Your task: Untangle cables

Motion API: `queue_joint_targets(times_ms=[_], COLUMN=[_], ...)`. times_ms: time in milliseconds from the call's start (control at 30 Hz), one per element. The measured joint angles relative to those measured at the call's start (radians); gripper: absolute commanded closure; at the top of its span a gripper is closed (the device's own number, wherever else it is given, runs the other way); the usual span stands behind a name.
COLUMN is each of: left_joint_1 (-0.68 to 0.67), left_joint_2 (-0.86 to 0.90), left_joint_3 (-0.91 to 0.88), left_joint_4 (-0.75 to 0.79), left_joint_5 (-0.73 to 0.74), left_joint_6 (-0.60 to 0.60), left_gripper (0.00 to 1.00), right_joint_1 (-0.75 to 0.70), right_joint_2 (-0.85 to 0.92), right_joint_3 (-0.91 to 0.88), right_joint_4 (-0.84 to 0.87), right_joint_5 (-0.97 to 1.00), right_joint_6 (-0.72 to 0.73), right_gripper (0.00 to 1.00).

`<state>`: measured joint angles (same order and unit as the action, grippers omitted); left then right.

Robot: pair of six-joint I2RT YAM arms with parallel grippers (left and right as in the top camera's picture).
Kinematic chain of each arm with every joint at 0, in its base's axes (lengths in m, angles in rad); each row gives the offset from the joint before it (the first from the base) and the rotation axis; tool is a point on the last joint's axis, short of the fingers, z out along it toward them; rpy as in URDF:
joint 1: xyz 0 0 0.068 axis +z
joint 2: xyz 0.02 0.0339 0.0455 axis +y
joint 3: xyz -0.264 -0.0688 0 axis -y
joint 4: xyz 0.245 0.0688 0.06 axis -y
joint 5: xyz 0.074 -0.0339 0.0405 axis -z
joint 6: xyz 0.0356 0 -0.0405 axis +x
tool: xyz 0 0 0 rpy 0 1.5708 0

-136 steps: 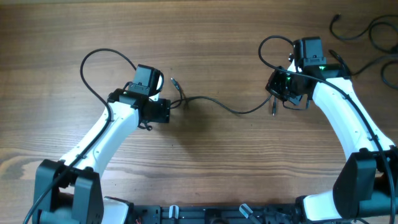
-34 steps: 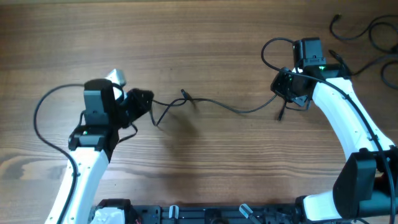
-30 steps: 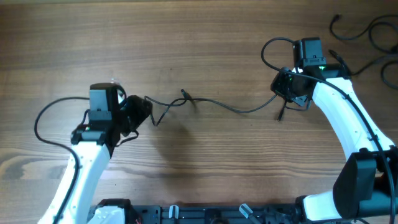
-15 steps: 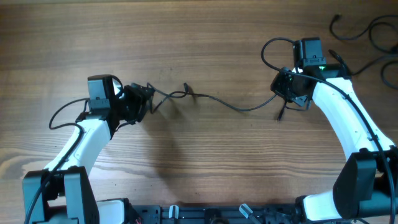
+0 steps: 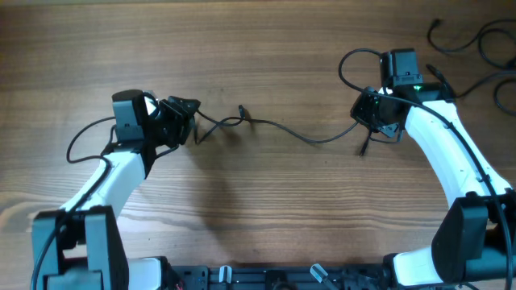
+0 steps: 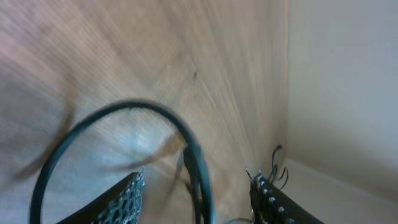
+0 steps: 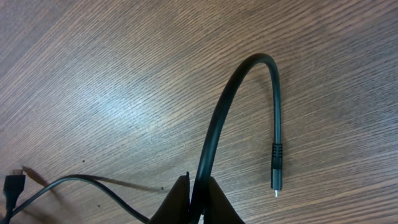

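Note:
One thin black cable (image 5: 306, 138) lies across the table between my two grippers. A small plug (image 5: 241, 111) sticks up near its left part. My left gripper (image 5: 184, 121) is at the cable's left end. In the blurred left wrist view its fingers (image 6: 127, 198) stand wide apart, and the cable (image 6: 198, 177) loops up between them unpinched. My right gripper (image 5: 368, 119) is shut on the cable's right part. In the right wrist view (image 7: 198, 190) the cable (image 7: 233, 87) arches out of the jaws, and its silver-tipped plug (image 7: 277, 167) hangs just over the wood.
More loose black cables (image 5: 484, 42) lie at the far right corner of the wooden table (image 5: 258, 48), behind my right arm. A thicker arm wire loops left of my left arm (image 5: 81, 145) and another above my right wrist (image 5: 348, 64).
My left gripper has swung up and farther out across the table. The right arm and its cable end have not moved.

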<state>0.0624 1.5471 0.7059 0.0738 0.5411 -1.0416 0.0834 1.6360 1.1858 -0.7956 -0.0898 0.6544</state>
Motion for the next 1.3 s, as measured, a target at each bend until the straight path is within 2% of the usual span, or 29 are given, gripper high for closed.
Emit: queue_joint_targets(times_ms=[200, 433, 533, 667, 700, 733, 767, 900, 1033, 1233, 1300], left_joint_1=[-0.002, -0.002, -0.008, -0.011, -0.011, -0.011, -0.011, -0.003, 0.046, 0.081, 0.081], left_joint_2=[0.047, 0.076, 0.076, 0.076, 0.076, 0.076, 0.077, 0.077, 0.049, -0.19, -0.299], left_joint_3=[0.0, 0.0, 0.0, 0.0, 0.0, 0.0, 0.0, 0.0, 0.0, 0.0, 0.0], left_joint_4=[0.146, 0.145, 0.145, 0.163, 0.176, 0.194, 0.222, 0.272, 0.268, 0.271, 0.254], left_joint_5=[-0.029, -0.026, -0.019, -0.008, -0.005, 0.0, 0.008, 0.034, 0.076, 0.101, 0.089], left_joint_6=[-0.016, -0.057, -0.092, -0.13, -0.136, -0.14, -0.146, -0.139, -0.04, 0.084, 0.161], left_gripper=[0.43, 0.45, 0.6, 0.72, 0.78, 0.92, 0.96, 0.96, 0.96, 0.96, 0.87], right_joint_1=[0.0, 0.0, 0.0, 0.0, 0.0, 0.0, 0.0, 0.0, 0.0, 0.0, 0.0], right_joint_2=[0.0, 0.0, 0.0, 0.0, 0.0, 0.0, 0.0, 0.0, 0.0, 0.0, 0.0], right_joint_3=[0.0, 0.0, 0.0, 0.0, 0.0, 0.0, 0.0, 0.0, 0.0, 0.0, 0.0], right_joint_4=[-0.002, 0.0, 0.0, -0.001, -0.002, -0.003, -0.003, -0.003, 0.002, 0.008, 0.008], right_joint_5=[-0.022, -0.048, -0.049, -0.052, -0.052, -0.052, -0.052, -0.052, -0.052, -0.052, -0.052], right_joint_6=[0.0, 0.0, 0.0, 0.0, 0.0, 0.0, 0.0, -0.005, -0.01, -0.012, -0.012], right_gripper=[0.9, 0.9, 0.9, 0.9, 0.9, 0.9, 0.9, 0.91, 0.92, 0.92, 0.91])
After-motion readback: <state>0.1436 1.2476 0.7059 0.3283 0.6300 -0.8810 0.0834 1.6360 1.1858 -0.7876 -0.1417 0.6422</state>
